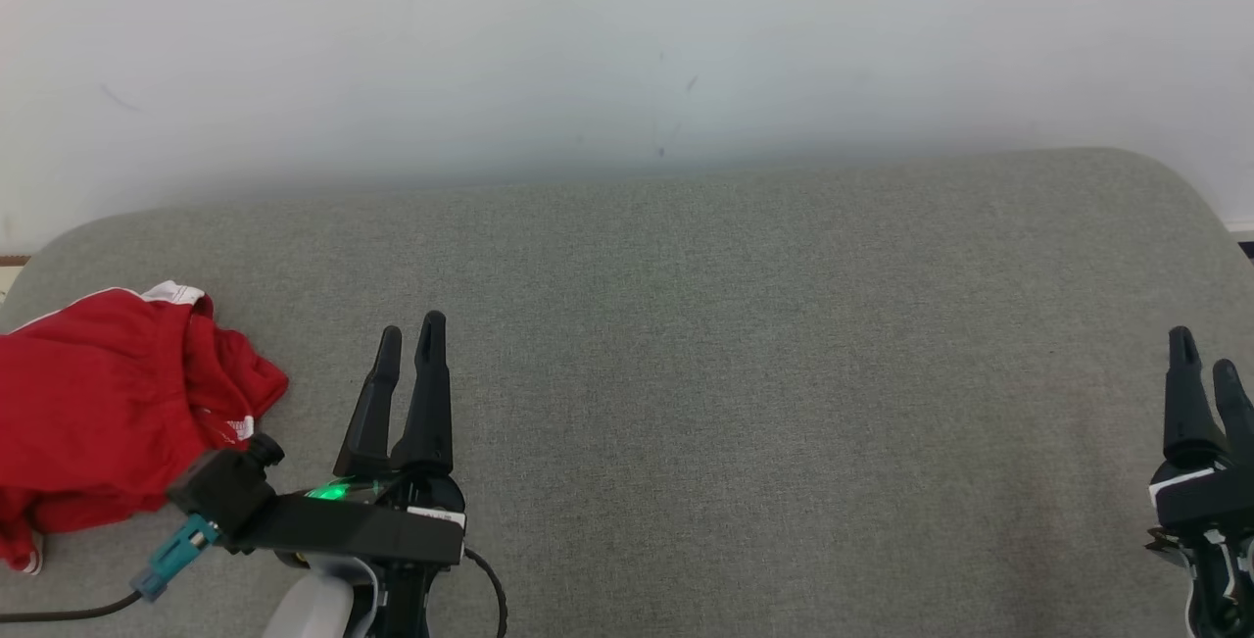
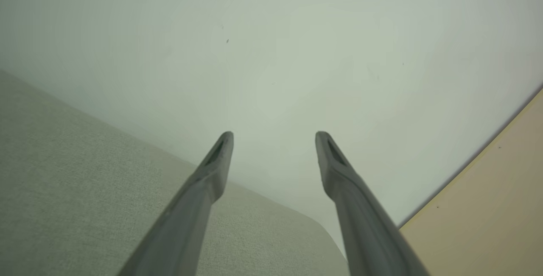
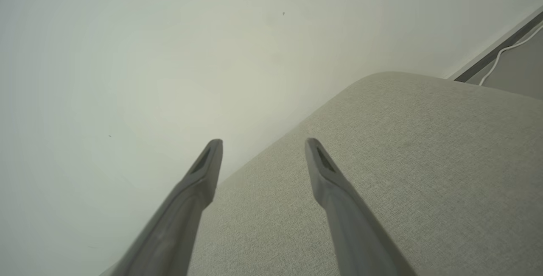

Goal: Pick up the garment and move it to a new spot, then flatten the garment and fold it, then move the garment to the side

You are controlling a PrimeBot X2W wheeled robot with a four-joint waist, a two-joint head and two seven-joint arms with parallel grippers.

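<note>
The red garment (image 1: 108, 403) lay crumpled at eight o'clock on the grey cushion (image 1: 745, 344), the left hand (image 1: 411, 326) and right hand (image 1: 1204, 350) both spread and empty, so pickup seemed unstarted, calling for the left hand to reach toward nine o'clock.

Nothing legible here — the white label (image 1: 436, 516) on the left gripper (image 1: 411, 324) is too small to read.

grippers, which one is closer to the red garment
The left gripper, just right of the crumpled red garment; the right gripper stands far across the grey cushion.
</note>
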